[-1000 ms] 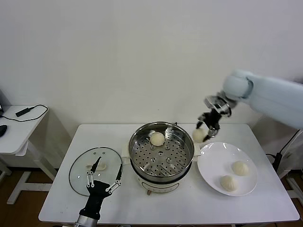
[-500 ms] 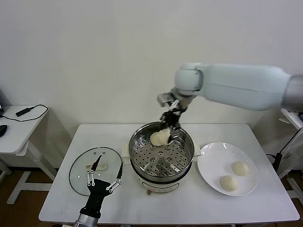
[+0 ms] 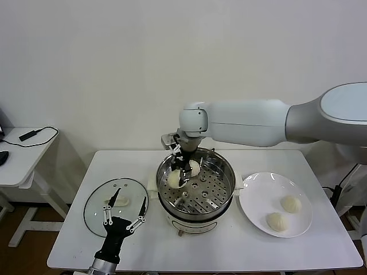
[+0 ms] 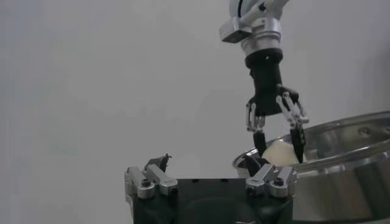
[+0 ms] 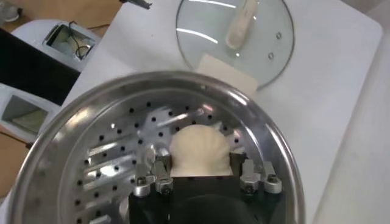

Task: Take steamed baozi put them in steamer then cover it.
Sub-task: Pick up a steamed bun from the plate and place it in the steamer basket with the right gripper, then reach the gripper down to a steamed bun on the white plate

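The steamer (image 3: pixel 230 184) stands mid-table with one baozi (image 3: pixel 194 167) on its perforated tray. My right gripper (image 3: pixel 179 176) reaches down into the pot's left part, shut on a second baozi (image 3: pixel 173 180). In the right wrist view that baozi (image 5: pixel 200 152) sits between the fingers just above the tray, inside the steamer rim (image 5: pixel 274 152). Two more baozi (image 3: pixel 291 203) (image 3: pixel 277 222) lie on the white plate (image 3: pixel 258 195). The cover (image 3: pixel 97 209) lies flat on the table to the left. My left gripper (image 3: pixel 124 220) hovers open at the cover's near edge.
The left wrist view shows my left gripper (image 4: pixel 210 178) open and empty, with the right gripper (image 4: pixel 277 137) and steamer (image 4: pixel 347 164) beyond. A small side table (image 3: pixel 17 154) with a cable stands far left. The right arm spans above the plate.
My right gripper has carried the baozi from the plate side leftward across the steamer and lowered it into the pot's left part. The left arm has stayed put.
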{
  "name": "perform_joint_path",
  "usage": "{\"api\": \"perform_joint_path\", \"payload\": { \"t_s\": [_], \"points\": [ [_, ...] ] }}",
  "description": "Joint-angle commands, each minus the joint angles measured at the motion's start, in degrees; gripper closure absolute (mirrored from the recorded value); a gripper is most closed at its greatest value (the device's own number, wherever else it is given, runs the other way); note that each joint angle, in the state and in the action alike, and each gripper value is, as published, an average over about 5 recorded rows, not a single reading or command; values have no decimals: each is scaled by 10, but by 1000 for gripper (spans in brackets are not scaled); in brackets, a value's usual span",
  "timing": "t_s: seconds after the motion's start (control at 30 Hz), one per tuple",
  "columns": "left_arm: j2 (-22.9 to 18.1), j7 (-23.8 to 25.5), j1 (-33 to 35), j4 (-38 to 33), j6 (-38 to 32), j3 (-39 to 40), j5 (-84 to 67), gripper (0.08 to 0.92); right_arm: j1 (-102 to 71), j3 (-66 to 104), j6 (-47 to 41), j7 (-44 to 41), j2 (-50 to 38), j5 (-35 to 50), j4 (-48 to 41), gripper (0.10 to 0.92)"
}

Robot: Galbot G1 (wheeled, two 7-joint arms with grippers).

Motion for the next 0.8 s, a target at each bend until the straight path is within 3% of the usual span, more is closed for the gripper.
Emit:
{"api": "perform_joint_path", "payload": {
  "t_s": [0.03, 0.17, 0.43, 0.8],
  "points": [
    [0, 0, 0, 1, 0, -1, 0, 177, -24, -4, -6, 17, 25, 2, -14, 372],
    [-1, -1, 1, 1, 0, -1, 0, 177, -28, -2, -7, 21, 24, 1, -13, 350],
    [0, -2, 2, -1, 0, -6, 0, 177, 3, 9, -8, 15, -23, -28, 44, 208],
    [0, -1, 0, -6, 3, -1, 5, 177, 146, 3, 13, -80, -293, -91, 199, 203]
  ]
}}
